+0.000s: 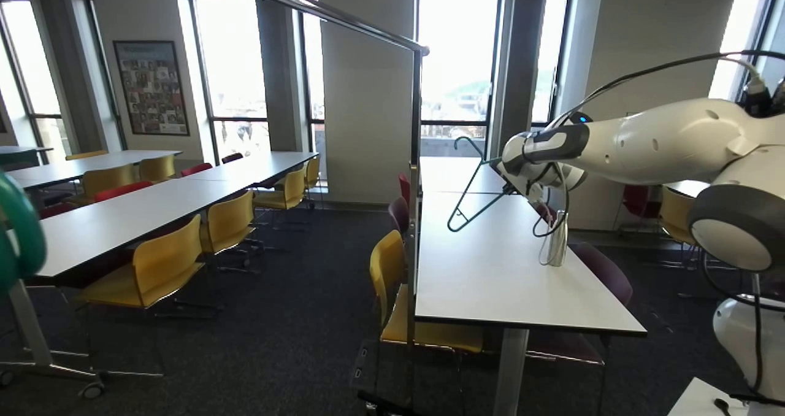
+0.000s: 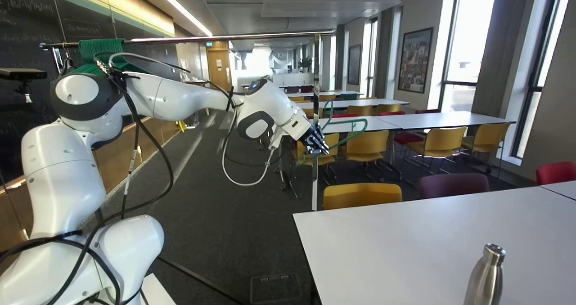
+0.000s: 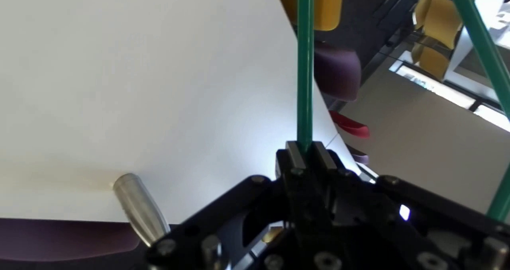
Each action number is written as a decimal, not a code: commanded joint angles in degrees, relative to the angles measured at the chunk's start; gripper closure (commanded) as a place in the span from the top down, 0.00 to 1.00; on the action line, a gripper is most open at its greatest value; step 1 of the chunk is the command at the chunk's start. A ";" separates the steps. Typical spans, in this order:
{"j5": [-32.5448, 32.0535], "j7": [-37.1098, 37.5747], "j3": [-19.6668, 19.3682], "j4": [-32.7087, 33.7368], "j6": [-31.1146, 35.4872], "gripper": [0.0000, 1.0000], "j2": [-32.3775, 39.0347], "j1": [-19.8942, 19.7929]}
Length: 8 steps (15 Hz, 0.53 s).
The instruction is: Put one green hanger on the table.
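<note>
The black gripper (image 3: pixel 306 151) clasped the green triangular hanger (image 3: pixel 305 63), not yet laid on the long white table (image 1: pixel 484 275) below.

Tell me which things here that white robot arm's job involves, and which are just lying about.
Part of the job:
thin green triangular hanger
black metal gripper, shut on the hanger
long rectangular white table, the destination

Just there:
silver metal bottle standing on that table
curved yellow chairs
rectangular dark-framed poster
</note>
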 commanded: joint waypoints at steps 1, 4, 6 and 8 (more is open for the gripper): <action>-4.65 0.53 4.30 -2.72 -0.99 0.02 0.94 -6.73; -6.26 0.37 8.99 -2.55 -1.12 0.02 -2.23 -10.67; -5.23 1.16 12.19 -1.34 -0.66 0.02 -5.42 -13.19; -5.82 3.41 14.99 -0.51 -0.90 0.02 -6.36 -15.60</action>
